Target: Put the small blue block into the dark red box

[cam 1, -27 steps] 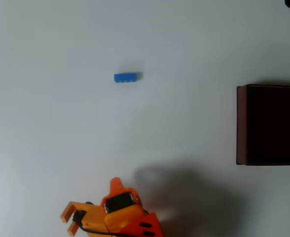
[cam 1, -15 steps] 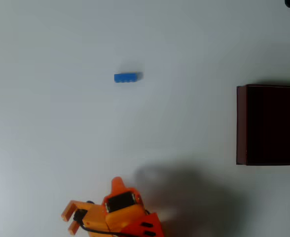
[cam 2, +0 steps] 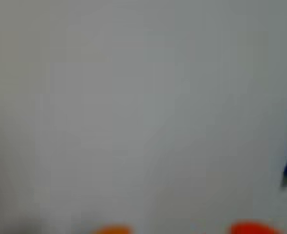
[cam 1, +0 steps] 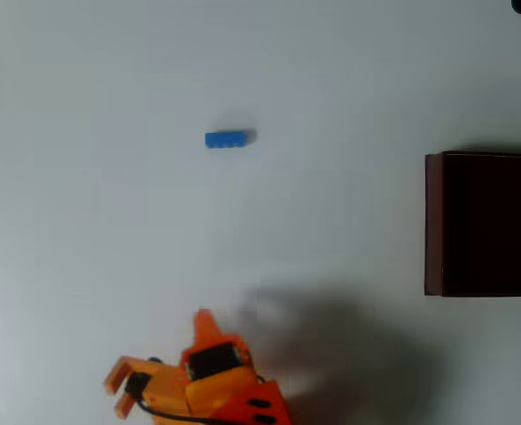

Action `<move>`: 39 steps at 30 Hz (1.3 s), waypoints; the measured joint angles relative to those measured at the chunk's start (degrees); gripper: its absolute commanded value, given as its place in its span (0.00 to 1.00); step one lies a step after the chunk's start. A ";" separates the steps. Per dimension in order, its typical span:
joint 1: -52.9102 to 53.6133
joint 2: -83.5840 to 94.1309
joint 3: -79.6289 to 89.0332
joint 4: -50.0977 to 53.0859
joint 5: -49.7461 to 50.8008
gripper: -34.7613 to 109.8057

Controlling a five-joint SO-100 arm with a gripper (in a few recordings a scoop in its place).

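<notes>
Orange plastic fingers (cam 1: 159, 354) of the arm sit at the bottom left of the overhead view, cut off by the edge; whether they are spread or pressed together cannot be told. Up and to the right, the small blue block (cam 1: 227, 139), oblong and ridged, lies on the pale, smooth worktop (cam 1: 83, 195). Far right, the dark red box (cam 1: 433, 223) is cropped by the frame, its inside near-black. The wrist view is blurred.

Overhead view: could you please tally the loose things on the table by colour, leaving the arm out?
Blue: 1, the small blue block, lying alone on the white table.
Dark red: 1, the dark red box, at the right edge, its near-black inside open upward.
Total: 2
</notes>
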 measured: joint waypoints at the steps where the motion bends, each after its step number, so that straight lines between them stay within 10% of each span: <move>1: -0.18 -1.58 -0.53 -0.97 0.88 0.37; 11: 3.08 -36.04 -18.46 -10.46 6.42 0.39; 39: 12.13 -107.75 -84.64 3.69 -2.29 0.39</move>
